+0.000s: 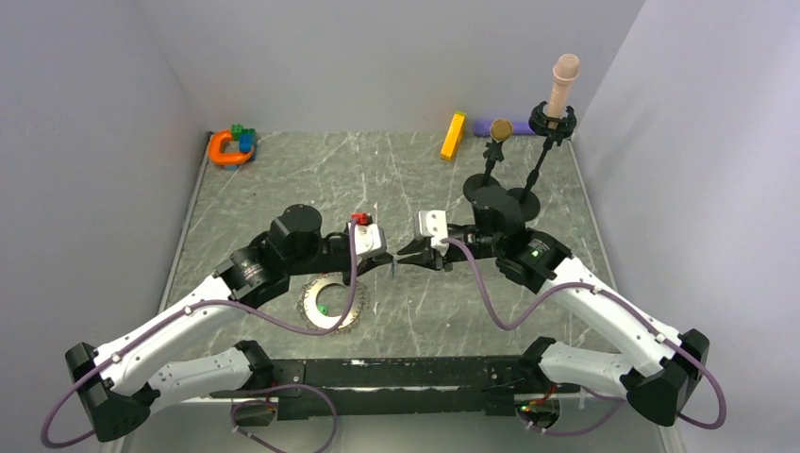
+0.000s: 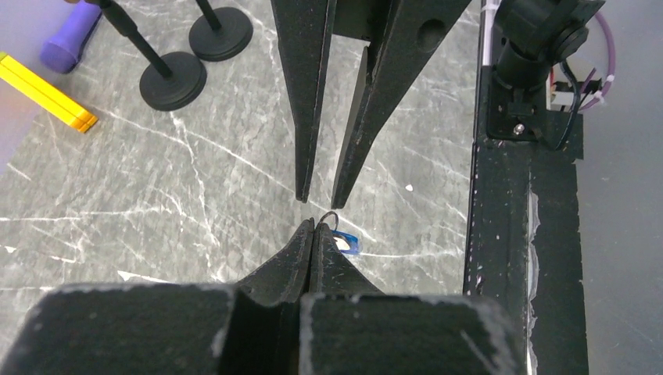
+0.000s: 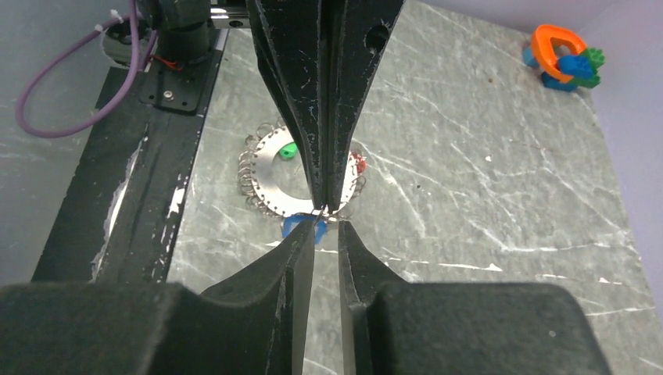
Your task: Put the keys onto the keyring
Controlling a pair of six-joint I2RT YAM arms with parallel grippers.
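Left tool [image 2: 313, 228] clamped shut on blue key [image 2: 349, 244], offering its wire loop to right tool [image 3: 327, 232], jaws slightly apart, probably for regrasp. Keyring [image 3: 266, 176] waits at 8 o'clock.

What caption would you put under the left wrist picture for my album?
Left gripper, jaws shut on a tiny blue key, faces the right gripper tip to tip.

I see the flat, silvery, toothed metal keyring [image 1: 341, 319] lying level. A tiny green-headed key [image 3: 288, 151] sits in its opening, a red-headed one [image 3: 360, 164] at its rim, and a blue-headed one [image 2: 348, 244] hangs from my left gripper.
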